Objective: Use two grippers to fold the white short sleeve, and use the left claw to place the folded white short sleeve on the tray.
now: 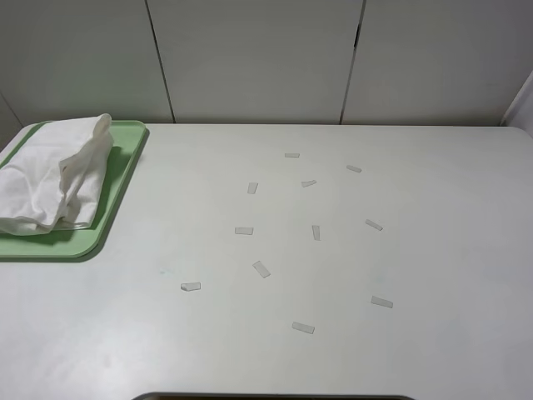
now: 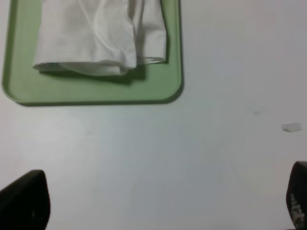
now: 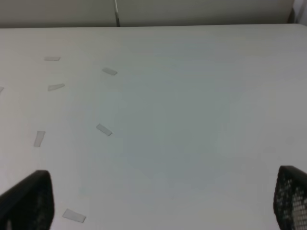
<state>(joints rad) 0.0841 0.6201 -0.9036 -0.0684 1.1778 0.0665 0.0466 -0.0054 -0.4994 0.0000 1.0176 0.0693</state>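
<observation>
The white short sleeve lies folded and bunched on the pale-green tray at the table's far left. In the left wrist view the shirt rests on the tray with one folded edge facing the camera. My left gripper is open and empty, its fingertips spread wide above bare table, well back from the tray. My right gripper is open and empty over the table's right side. Neither arm shows in the high view.
Several small paper scraps lie scattered over the white table; one shows in the left wrist view, several in the right wrist view. A pale panelled wall stands behind the table.
</observation>
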